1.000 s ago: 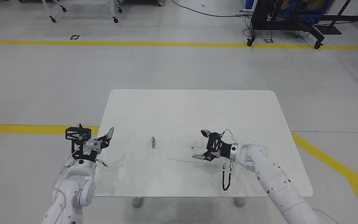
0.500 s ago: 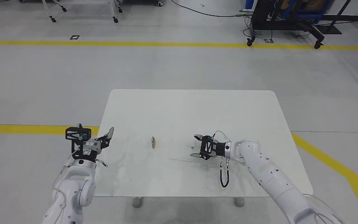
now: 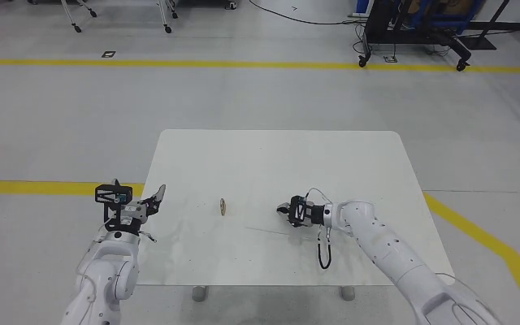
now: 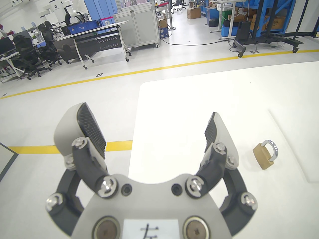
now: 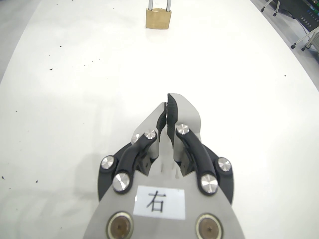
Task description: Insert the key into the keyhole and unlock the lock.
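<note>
Left gripper (image 4: 149, 115): Yours sits at the left edge of the table (image 3: 325, 154). Its fingers are spread wide and hold nothing.
Lock (image 3: 222, 206): The gold padlock sits in the left part of the table, between your two grippers. It touches neither one. Its silver loop is closed.
Right gripper (image 5: 166, 100): Yours is low over the table, right of the lock, and points at it. Its fingers are pressed together. You cannot tell if anything is pinched between them.
</note>
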`<state>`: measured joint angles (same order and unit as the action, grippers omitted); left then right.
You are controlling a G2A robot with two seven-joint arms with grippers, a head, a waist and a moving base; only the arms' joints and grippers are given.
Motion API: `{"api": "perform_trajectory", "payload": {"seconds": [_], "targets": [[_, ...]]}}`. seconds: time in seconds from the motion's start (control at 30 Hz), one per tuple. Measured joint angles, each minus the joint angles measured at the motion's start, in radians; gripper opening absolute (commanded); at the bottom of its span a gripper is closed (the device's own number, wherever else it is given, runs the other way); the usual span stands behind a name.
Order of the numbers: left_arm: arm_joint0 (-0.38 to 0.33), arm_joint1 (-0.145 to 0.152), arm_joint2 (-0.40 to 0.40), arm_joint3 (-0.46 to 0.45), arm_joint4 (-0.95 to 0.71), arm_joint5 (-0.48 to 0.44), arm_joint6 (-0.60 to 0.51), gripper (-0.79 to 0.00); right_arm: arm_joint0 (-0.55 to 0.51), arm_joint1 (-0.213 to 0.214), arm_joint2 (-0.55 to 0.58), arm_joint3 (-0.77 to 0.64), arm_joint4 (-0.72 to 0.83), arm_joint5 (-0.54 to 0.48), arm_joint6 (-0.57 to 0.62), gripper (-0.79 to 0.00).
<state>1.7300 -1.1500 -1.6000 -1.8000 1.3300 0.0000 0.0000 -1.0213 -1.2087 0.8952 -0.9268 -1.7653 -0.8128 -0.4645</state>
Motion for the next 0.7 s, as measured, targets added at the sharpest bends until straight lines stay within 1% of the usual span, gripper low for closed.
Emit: {"api": "perform_trajectory", "payload": {"seconds": [0.33, 0.7], "targets": [[0.000, 0.000, 0.000, 0.000, 0.000, 0.000, 0.000, 0.000, 0.001, 0.007, -0.018, -0.016, -0.034, 0.012, -0.014, -0.785], [0.000, 0.000, 0.000, 0.000, 0.000, 0.000, 0.000, 0.000, -0.038, 0.032, 0.018, -0.097, -0.026, 0.030, -0.015, -0.785]]}}
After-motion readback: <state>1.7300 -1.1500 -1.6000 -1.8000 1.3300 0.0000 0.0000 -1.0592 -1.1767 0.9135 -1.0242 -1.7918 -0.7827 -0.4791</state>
